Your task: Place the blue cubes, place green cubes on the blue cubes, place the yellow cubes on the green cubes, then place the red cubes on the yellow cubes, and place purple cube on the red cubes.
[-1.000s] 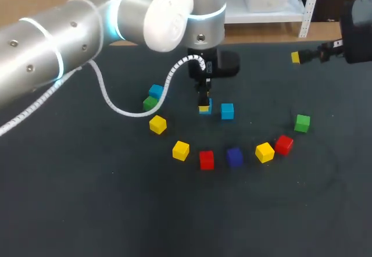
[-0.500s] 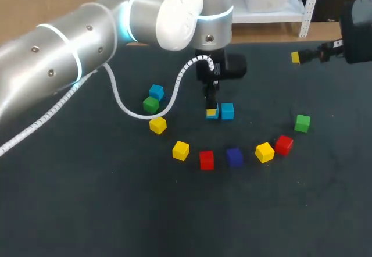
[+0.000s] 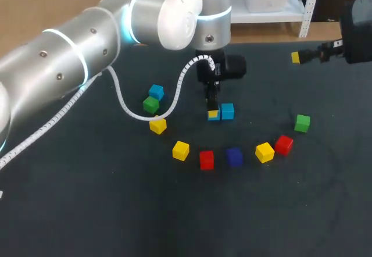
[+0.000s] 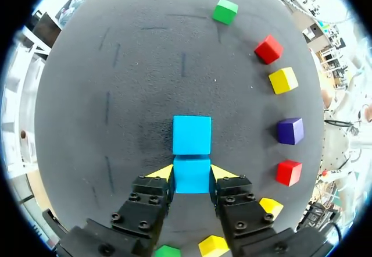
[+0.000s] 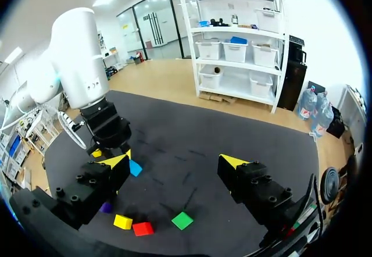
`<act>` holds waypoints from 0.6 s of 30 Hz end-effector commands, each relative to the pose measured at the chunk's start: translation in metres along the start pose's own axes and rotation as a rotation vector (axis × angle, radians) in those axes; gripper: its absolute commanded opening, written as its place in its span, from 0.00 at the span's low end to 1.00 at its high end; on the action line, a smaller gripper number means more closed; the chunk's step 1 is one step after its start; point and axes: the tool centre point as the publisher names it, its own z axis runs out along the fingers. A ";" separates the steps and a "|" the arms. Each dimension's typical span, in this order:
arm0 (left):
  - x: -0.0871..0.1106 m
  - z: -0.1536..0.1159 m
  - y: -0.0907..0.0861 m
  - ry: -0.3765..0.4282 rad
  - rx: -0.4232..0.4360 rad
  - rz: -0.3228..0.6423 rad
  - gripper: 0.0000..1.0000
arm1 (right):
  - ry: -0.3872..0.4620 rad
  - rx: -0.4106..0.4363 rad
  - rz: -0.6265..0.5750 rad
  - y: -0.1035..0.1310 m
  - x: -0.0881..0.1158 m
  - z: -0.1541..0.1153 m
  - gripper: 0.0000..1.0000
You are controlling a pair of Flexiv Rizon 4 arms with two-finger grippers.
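Since a second ago the left hand (image 4: 192, 172) has carried its blue cube toward 3 o'clock across the counter (image 3: 87, 199) in the head view. That closed the gap to the second blue cube (image 3: 227, 111), with only a small drift in the last half second. The hand is clamped narrowly on the held blue cube (image 4: 192, 181), one yellow tip on each side face.

The coming move turns on how the two blues meet. In the left wrist view the second cube sits straight ahead of the fingers, face to face with the held one, edges lined up and apparently touching. In the head view it lies at 3 o'clock from the hand. I cannot tell whether the held cube already rests on the counter. If it does, releasing looks like the next step.

A third blue cube (image 3: 156, 91) lies at about 10 o'clock from the hand, well apart, just beside a green cube (image 3: 151, 104).

The right hand (image 5: 175, 160) hangs far off at 2 o'clock, spread wide and empty, so the left arm is much nearer.
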 end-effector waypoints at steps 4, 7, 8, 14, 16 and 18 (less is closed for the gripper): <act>0.001 0.000 0.005 -0.017 0.012 -0.008 0.00 | 0.000 0.008 0.000 0.002 0.000 -0.001 1.00; 0.002 0.000 0.003 -0.021 0.018 0.000 0.00 | 0.000 0.008 0.000 0.002 0.000 -0.001 1.00; 0.003 0.001 0.002 -0.020 0.017 0.006 0.00 | 0.000 0.008 0.000 0.002 0.000 -0.001 1.00; 0.004 0.003 0.003 -0.021 0.017 0.014 0.01 | 0.000 0.008 0.000 0.002 0.000 -0.001 1.00; 0.003 0.003 0.002 -0.027 0.017 0.018 0.03 | 0.000 0.008 0.000 0.002 0.000 -0.001 1.00; 0.002 0.002 0.001 -0.029 0.015 0.021 0.04 | 0.000 0.008 0.000 0.002 0.000 -0.001 1.00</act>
